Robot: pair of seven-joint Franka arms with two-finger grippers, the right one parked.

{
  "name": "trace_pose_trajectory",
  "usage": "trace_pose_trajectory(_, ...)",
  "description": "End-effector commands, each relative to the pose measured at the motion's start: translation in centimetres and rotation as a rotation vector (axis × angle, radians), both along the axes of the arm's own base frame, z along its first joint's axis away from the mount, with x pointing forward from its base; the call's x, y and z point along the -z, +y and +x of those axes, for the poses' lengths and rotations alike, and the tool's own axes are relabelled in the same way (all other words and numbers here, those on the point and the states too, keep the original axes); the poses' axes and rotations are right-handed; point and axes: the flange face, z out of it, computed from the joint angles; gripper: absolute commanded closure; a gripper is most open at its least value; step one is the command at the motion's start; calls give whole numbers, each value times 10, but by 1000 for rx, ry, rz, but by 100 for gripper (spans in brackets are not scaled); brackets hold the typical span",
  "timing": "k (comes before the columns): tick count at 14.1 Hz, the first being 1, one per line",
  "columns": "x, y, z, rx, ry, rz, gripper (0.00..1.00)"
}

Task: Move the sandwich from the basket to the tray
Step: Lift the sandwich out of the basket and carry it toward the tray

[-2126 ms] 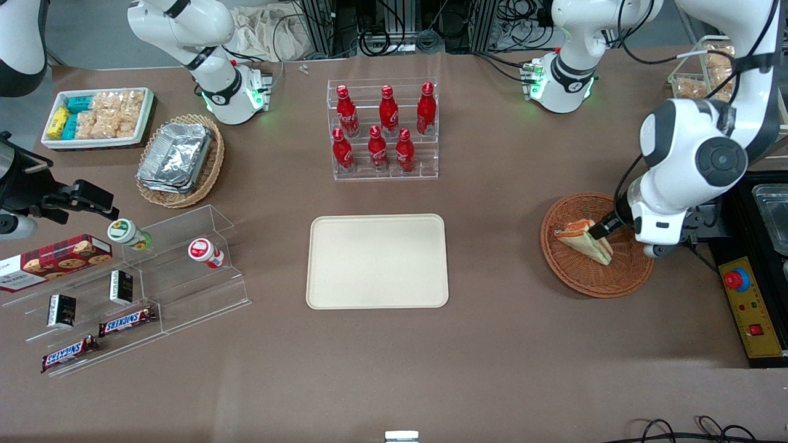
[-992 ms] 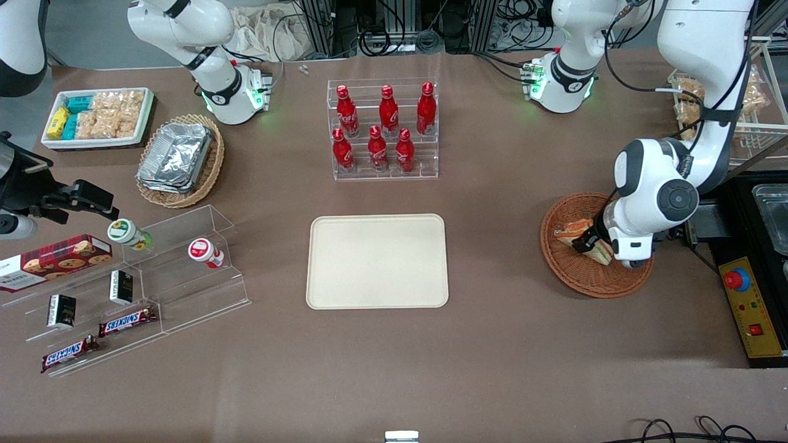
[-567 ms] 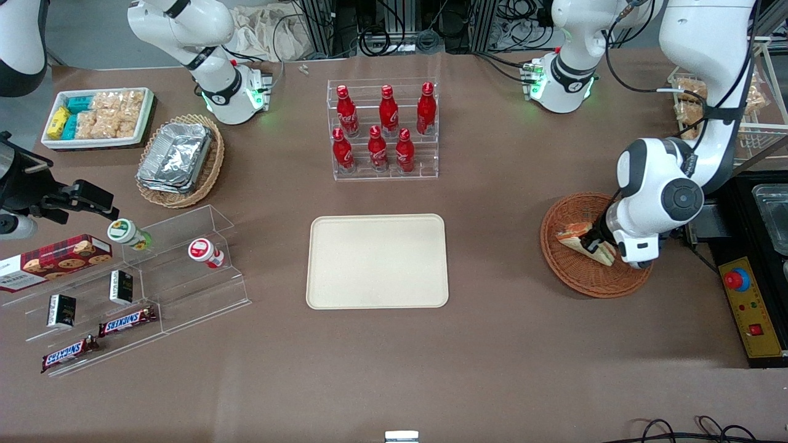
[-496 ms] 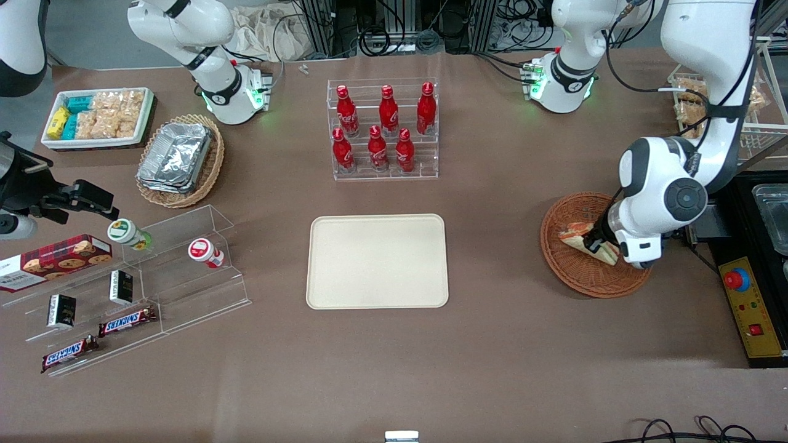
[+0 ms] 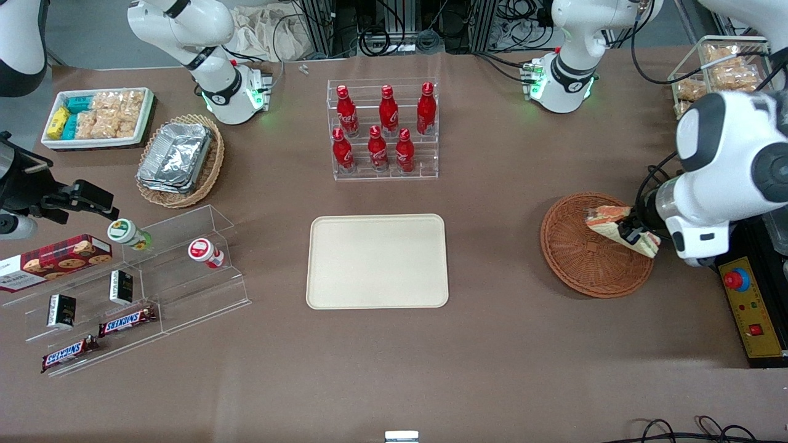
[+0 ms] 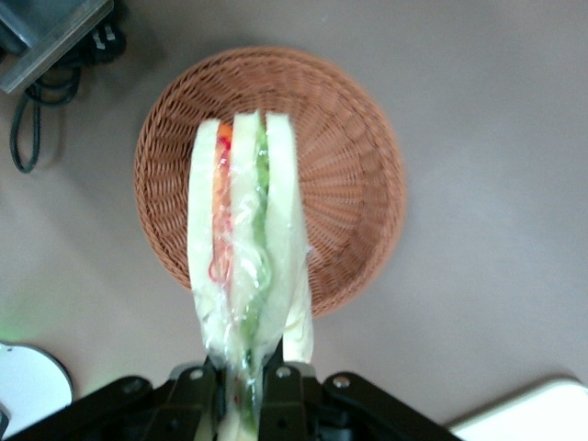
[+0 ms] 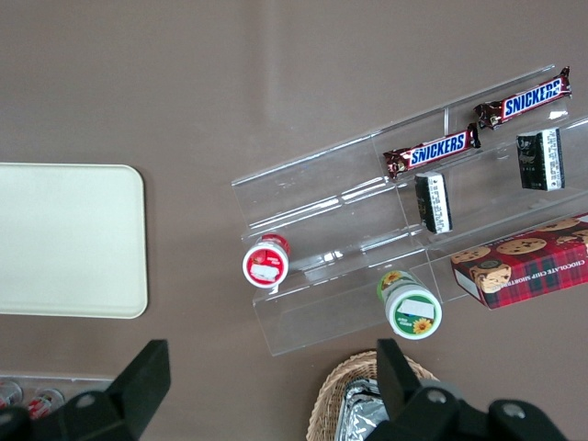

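Noted on table (image 5: 505, 344): tray (image 5: 377, 261) at centre, bare, well apart from basket (image 5: 585, 264) toward working arm's end. Basket holding nothing on its weave. Sandwich (image 5: 619, 226) raised clear above basket's rim area, hanging over edge nearest arm, wrap intact, layers on edge in wrist view (image 6: 243, 248). Gripper (image 6: 246, 390) pinching sandwich by its narrow end, fingers pressed against both bread faces.

Reddish-brown woven basket (image 5: 585, 264), cream tray (image 5: 377, 261) — sandwich (image 6: 246, 266) pale, layered red, orange, green.
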Motion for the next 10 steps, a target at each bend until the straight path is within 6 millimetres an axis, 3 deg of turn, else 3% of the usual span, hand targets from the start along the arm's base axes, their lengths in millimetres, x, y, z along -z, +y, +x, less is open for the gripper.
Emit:
trace_pose_trajectory(1,-38,-21,9,53,-4,-28,99)
trace_pose_trajectory(5,-63,-40,9,184,-13,-118,97)
trace_pose_trajectory(8,-63,-85,7,288,-3,-158,96)
trace_pose_trajectory(10,-57,-128,-1,373,4,-185,96)
